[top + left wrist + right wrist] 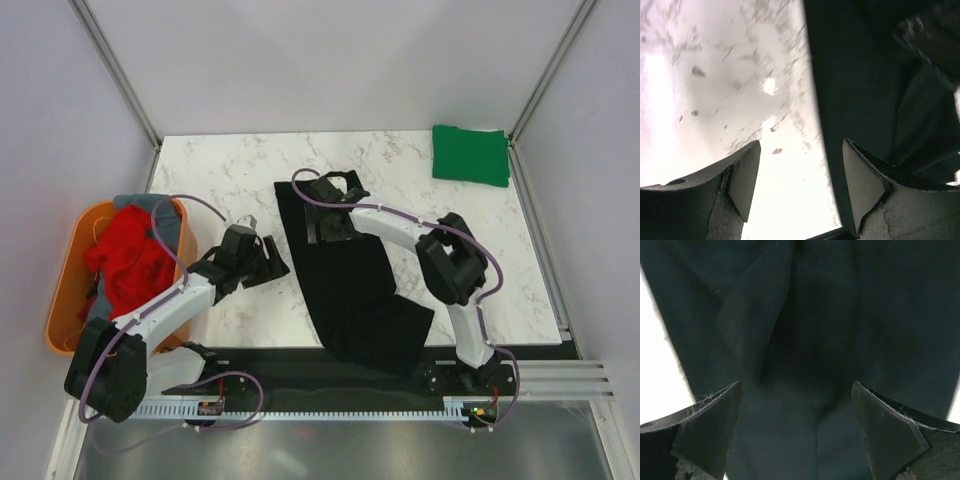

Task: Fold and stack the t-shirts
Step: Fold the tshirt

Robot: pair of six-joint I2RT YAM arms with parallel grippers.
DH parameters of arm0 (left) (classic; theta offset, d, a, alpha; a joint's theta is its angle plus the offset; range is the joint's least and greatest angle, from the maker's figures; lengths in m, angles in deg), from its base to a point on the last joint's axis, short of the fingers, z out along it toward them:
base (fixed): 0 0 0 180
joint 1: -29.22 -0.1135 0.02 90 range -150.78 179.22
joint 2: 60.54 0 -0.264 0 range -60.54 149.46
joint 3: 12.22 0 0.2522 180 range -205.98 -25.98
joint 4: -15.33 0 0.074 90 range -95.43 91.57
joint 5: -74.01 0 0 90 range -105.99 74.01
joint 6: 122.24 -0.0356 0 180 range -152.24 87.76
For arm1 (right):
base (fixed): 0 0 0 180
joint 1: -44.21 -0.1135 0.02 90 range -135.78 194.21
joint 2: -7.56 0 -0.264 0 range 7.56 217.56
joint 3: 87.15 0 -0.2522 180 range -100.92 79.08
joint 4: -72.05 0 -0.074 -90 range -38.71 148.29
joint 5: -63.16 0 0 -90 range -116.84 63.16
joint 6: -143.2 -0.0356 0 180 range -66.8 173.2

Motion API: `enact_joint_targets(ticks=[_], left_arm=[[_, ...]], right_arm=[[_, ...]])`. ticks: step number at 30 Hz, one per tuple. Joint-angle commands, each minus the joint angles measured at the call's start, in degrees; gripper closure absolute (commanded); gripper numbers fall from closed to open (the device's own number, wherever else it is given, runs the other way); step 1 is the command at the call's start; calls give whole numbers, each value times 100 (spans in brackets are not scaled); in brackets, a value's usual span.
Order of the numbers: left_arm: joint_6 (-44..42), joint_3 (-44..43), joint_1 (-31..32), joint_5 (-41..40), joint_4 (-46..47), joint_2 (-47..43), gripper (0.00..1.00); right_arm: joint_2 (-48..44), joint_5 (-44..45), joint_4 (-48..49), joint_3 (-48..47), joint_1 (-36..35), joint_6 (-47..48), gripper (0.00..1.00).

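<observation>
A black t-shirt [355,285] lies as a long folded strip down the middle of the marble table [225,170]. My left gripper [272,258] hovers open beside the strip's left edge. In the left wrist view the left gripper [802,185] has bare table between its fingers, with the black t-shirt [865,75] under the right finger. My right gripper [338,190] is open over the strip's far end. The right wrist view shows the right gripper [797,435] wide above wrinkled black t-shirt [805,315], holding nothing. A folded green t-shirt [470,155] lies at the far right corner.
An orange tub [65,290] stands off the table's left edge, with a red t-shirt [130,260] and a grey t-shirt [160,210] heaped in it. Metal frame posts rise at both far corners. The black t-shirt's near end drapes over the table's front edge.
</observation>
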State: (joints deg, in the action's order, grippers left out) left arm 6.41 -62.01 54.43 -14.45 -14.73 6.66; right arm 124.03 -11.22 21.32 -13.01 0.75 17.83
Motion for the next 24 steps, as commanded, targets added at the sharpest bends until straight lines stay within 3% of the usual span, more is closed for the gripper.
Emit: enact_joint_targets(ticks=[1,8,14,17,20,24], left_arm=[[292,403,45,-137,1197,-348,27],[327,983,115,-479,1979,-479,28],[432,1423,124,-567,2577,-612,27],[459,1388,133,-532,2666,-411,27],[424,1274,159,-462,2675,-199,27],[327,1239,203,-497,2623,-233,28]], right_arm=[[569,-199,-249,-686,127,443,3],[2307,-629,-258,-2179,645,462,3],[3845,-1367,74,-4629,1410,-580,3],[4042,-1692,1303,-4529,1726,-1373,2],[4095,-1859,1947,-4440,1903,-2208,2],[3648,-2317,2177,-4318,1947,-1922,2]])
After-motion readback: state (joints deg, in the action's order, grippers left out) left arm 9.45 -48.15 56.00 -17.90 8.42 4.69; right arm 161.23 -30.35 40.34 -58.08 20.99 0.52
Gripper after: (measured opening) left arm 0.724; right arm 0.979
